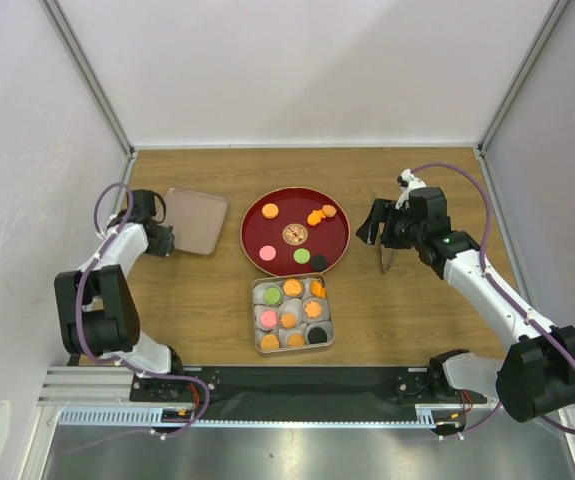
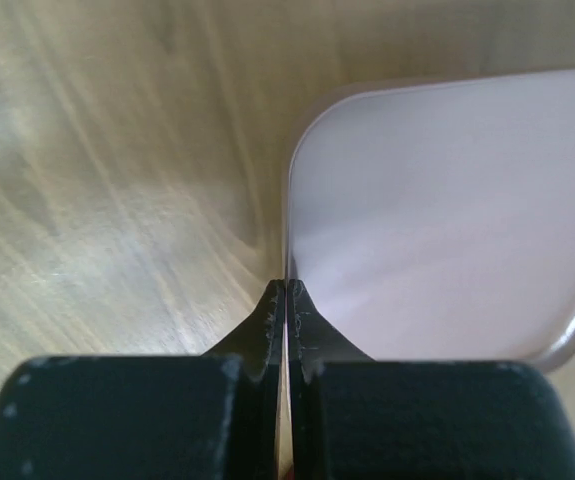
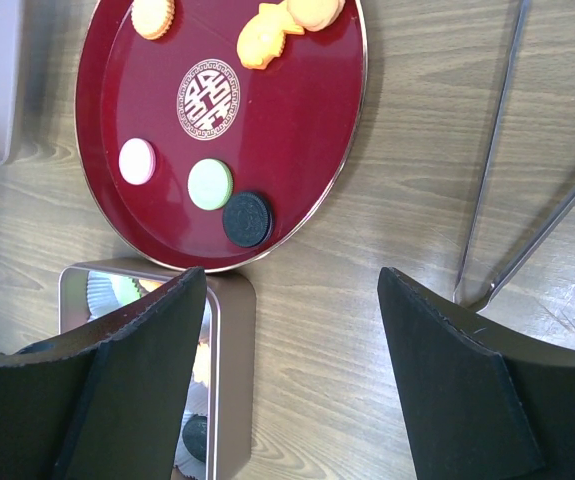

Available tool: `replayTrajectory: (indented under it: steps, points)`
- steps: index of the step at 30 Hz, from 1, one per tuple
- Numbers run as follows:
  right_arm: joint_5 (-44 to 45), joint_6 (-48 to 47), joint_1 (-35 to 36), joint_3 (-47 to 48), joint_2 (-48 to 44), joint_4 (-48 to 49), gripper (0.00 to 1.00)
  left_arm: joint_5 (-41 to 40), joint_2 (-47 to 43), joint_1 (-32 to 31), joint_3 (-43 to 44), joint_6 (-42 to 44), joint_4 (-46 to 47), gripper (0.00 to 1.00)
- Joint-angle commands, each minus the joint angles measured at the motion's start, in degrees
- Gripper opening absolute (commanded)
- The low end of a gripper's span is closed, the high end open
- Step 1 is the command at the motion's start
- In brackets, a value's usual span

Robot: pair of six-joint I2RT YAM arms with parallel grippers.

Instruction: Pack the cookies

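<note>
Bright, even overhead light; soft sheen on the lid.

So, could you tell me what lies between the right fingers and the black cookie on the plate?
Only bare table, a corner of the tin and the plate's rim separate the fingers from that cookie, seen in the right wrist view.

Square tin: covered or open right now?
Open: cookies in the tin show uncovered from above. The flat pinkish lid lies apart, left of the red plate, its edge pinched by the left gripper.
</note>
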Motion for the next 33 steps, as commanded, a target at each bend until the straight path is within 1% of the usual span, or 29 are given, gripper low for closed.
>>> replayTrajectory:
  steps: [1,5,8,10,13,14,16,19,22,23,24,28,33]
  points:
    - [-0.5,-0.3,-0.2,0.1,0.1,2.5,0.76,2.7,-4.2,0.1,1.8,5.1,3.6,0.0]
    - [-0.9,-0.7,-0.4,0.1,0.6,2.9,0.76,5.8,-7.2,0.1,-0.4,8.6,5.9,0.0]
    - [-3.3,-0.7,-0.4,-0.2,0.5,4.2,0.76,8.3,-9.4,-0.3,-1.0,11.7,6.3,0.0]
    - [-6.0,-0.8,-0.4,-0.4,0.6,5.5,0.77,9.3,-11.5,-0.9,-1.3,13.2,6.1,0.0]
    - [-10.0,-0.8,-0.4,-0.4,0.7,7.6,0.8,11.7,-15.0,-2.1,-2.7,15.8,6.0,0.0]
    - [-11.3,-0.6,-0.4,-0.5,0.8,8.3,0.84,12.6,-15.8,-2.6,-3.3,17.2,5.3,0.0]
    - [-15.3,-0.2,-0.3,-0.2,0.7,10.7,0.87,13.1,-17.9,-4.1,-3.9,18.7,4.6,0.0]
    - [-20.8,1.4,-0.1,0.0,0.7,14.4,0.89,15.9,-20.4,-5.9,-5.7,21.0,3.8,0.0]
    - [-22.5,1.6,2.4,0.9,1.0,16.2,0.9,17.7,-23.2,-8.3,-6.6,23.1,2.4,0.0]
    - [-22.5,1.6,3.2,1.3,1.3,16.3,0.91,18.2,-24.4,-10.1,-7.0,24.1,1.8,0.0]
    - [-22.4,1.2,5.0,2.3,2.1,16.2,0.9,18.9,-25.2,-10.9,-7.1,24.6,1.6,0.0]
    - [-22.8,-0.1,8.3,5.4,4.4,15.3,0.9,19.9,-27.9,-15.5,-7.8,26.8,0.5,0.0]
    - [-22.4,-0.5,11.8,9.2,8.6,13.4,0.91,22.5,-29.7,-18.7,-8.6,28.3,0.8,0.0]
